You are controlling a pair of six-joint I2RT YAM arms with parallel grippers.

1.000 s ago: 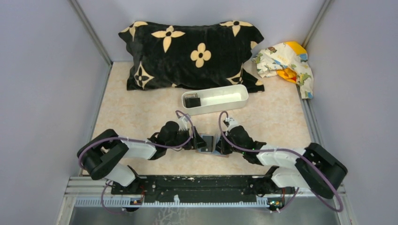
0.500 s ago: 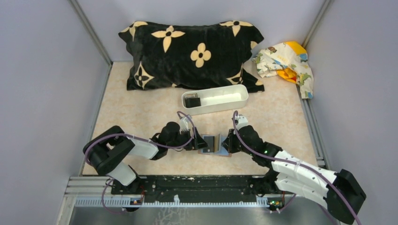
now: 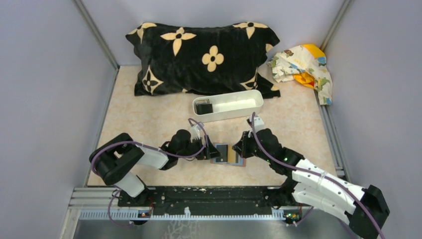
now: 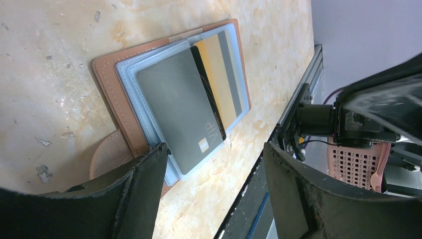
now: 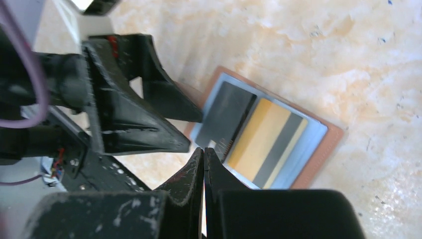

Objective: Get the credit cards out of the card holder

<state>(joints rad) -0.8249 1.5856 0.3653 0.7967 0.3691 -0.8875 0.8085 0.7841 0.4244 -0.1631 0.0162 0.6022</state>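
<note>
Open brown card holder (image 4: pixel 107 94) lying flat on the mottled beige surface (image 4: pixel 50 50) between both arms, dark grey credit card (image 4: pixel 181 117) overlapping tan-yellow credit card (image 4: pixel 224 74) on its light blue inside, left end effector (image 4: pixel 215 149) spread wide at the holder's end, right end effector (image 5: pixel 204 152) pressed together, tips raised above the yellow card's side.

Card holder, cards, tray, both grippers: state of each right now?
card holder: open, lying flat.
grey card: in holder, overlapping yellow card.
yellow card: in holder, partly covered.
white tray: upright, dark item at one end.
left gripper: open, at the holder.
right gripper: shut.
</note>
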